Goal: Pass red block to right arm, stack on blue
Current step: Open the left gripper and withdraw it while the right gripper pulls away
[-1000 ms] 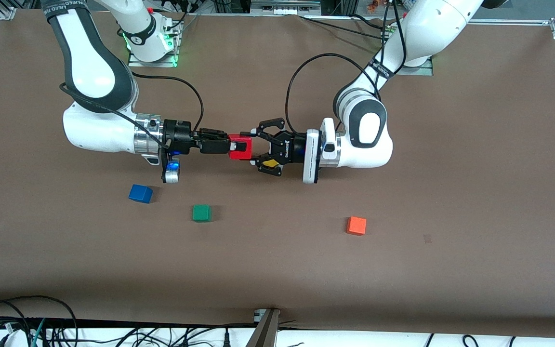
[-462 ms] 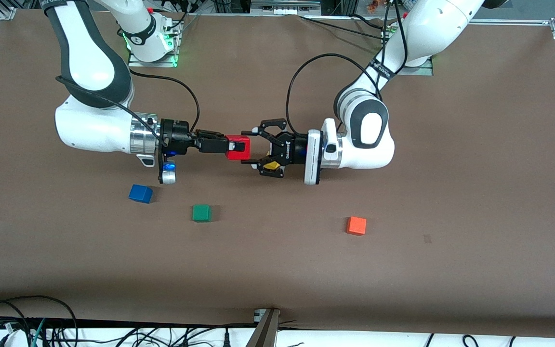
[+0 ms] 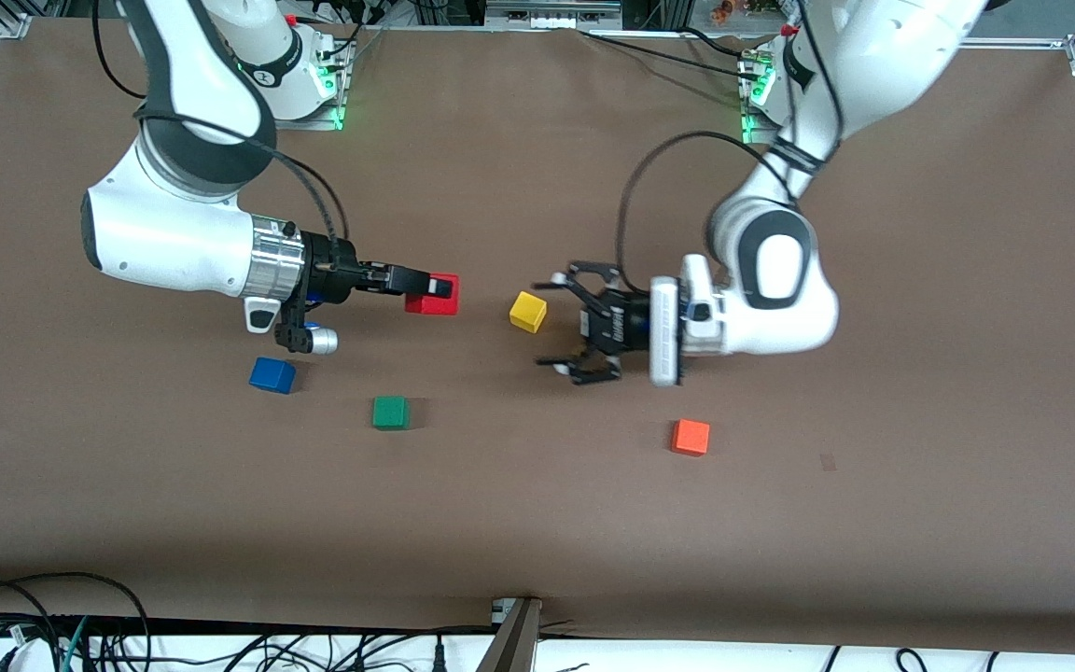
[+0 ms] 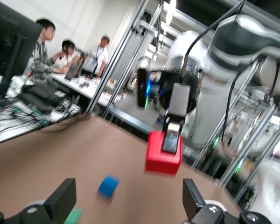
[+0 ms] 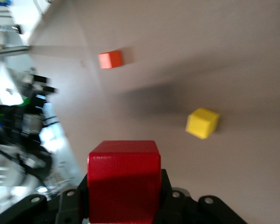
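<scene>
The fingers of the right gripper (image 3: 427,284) are clamped on the red block (image 3: 434,295), and we see that block held up over the brown worktop (image 3: 537,523), toward the right arm's end (in the right wrist view its near face fills the space between the fingers). The blue block (image 3: 272,374) sits on the worktop just beside the right arm's wrist, nearer the front camera. The green block (image 3: 390,412) lies near it, nearer still. The left gripper (image 3: 567,324) hangs with its fingers spread wide and nothing between them, over the worktop beside the yellow block (image 3: 527,311). The orange block (image 3: 691,436) rests nearer the camera. We cannot make out the fingertips under the red block.
</scene>
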Controlling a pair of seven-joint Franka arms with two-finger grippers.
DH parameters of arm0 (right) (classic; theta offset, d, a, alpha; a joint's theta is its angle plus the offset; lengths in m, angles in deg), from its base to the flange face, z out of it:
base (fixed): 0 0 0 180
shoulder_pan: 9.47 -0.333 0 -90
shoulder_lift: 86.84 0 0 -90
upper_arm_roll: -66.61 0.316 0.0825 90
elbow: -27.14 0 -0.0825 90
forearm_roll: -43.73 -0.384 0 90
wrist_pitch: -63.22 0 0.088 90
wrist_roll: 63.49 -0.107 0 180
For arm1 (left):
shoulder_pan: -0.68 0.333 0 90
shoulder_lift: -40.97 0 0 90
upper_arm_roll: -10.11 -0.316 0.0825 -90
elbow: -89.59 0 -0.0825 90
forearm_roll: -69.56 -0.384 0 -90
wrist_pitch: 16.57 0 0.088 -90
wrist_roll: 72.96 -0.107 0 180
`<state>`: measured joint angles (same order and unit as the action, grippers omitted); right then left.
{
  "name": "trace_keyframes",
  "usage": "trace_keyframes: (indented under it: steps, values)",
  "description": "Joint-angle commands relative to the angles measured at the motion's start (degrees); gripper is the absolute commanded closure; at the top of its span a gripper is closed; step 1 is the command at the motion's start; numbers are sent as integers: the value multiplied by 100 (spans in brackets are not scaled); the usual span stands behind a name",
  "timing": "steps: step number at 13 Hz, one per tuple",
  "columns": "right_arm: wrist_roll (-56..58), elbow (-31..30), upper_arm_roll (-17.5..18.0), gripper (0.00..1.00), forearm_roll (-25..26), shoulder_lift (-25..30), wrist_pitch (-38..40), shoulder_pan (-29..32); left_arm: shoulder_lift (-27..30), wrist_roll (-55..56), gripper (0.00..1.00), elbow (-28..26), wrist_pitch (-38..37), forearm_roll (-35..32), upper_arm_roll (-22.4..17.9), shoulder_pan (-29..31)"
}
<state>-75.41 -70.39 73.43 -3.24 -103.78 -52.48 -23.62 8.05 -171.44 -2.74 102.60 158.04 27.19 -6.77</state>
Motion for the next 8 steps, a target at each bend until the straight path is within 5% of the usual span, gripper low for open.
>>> trace_keyframes:
  steps: [1, 4, 8]
  values:
    - [-13, 111, 13, 90, 1228, -2, 48, -36, 522, 354, 0, -347, -104, -1608, -11, 733]
    - [-13, 76, 13, 90, 2872, -36, 48, -44, 900, 444, 0, -347, -34, -2974, -404, 1052]
    - [22, -20, -127, 91, 4667, -308, -13, 113, 1664, 444, 0, -531, -78, -3387, -1399, 1122]
